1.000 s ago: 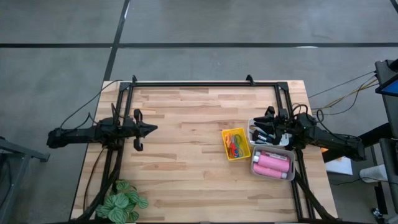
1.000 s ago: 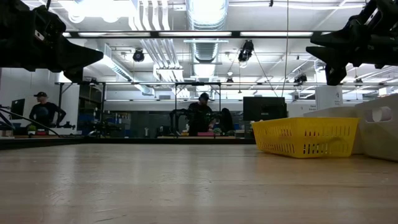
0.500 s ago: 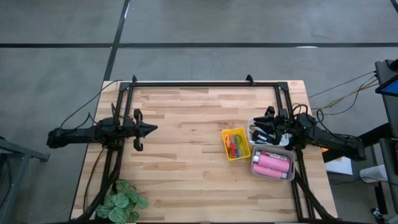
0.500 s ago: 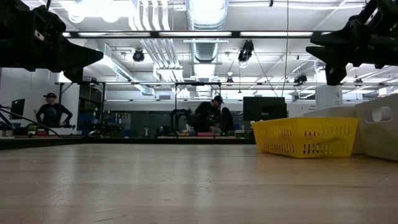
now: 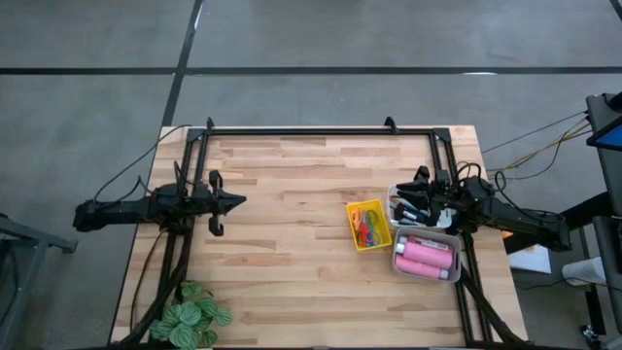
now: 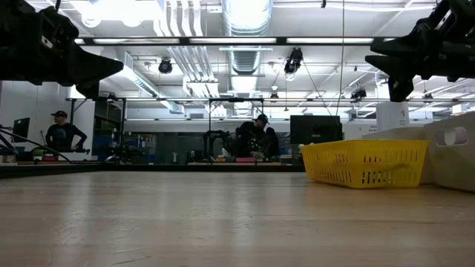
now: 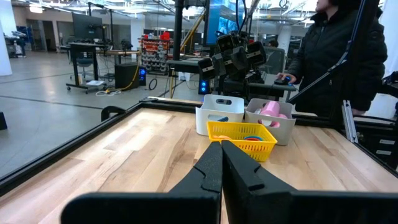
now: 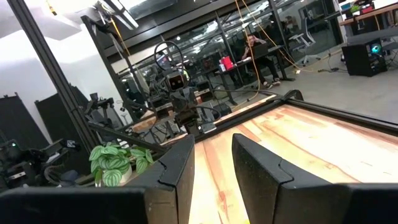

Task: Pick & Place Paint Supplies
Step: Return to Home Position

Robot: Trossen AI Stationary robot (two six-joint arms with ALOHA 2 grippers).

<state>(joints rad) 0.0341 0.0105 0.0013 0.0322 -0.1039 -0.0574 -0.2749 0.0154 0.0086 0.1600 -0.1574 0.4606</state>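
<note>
Logged left gripper (image 5: 236,201) above the left part of the bench (image 5: 292,277), pointing toward the middle, fingers pressed together, holding nothing. Confirmed in left wrist view: no gap at the tips.

Logged right gripper (image 5: 398,202) raised over the white tray (image 5: 393,191) at the bench's right edge, fingers parted by a narrow gap, empty.

Found scissors (image 5: 367,226), a tangle of coloured handles, inside the yellow bin (image 5: 351,233), right of centre and just beside the white tray. Found pink bottles (image 5: 425,257) lying side by side in the grey tray (image 5: 397,264), next to the white one and lower in the high view. Made out dark brushes (image 5: 416,212) in the white tray, partly hidden by the right arm; cannot count them.

Noted plant (image 5: 192,316) at the bench's corner on the left arm's side, well apart from all trays. Noted a person (image 6: 61,135) far behind the bench at low view's left and a second person (image 6: 256,137) mid-room.
</note>
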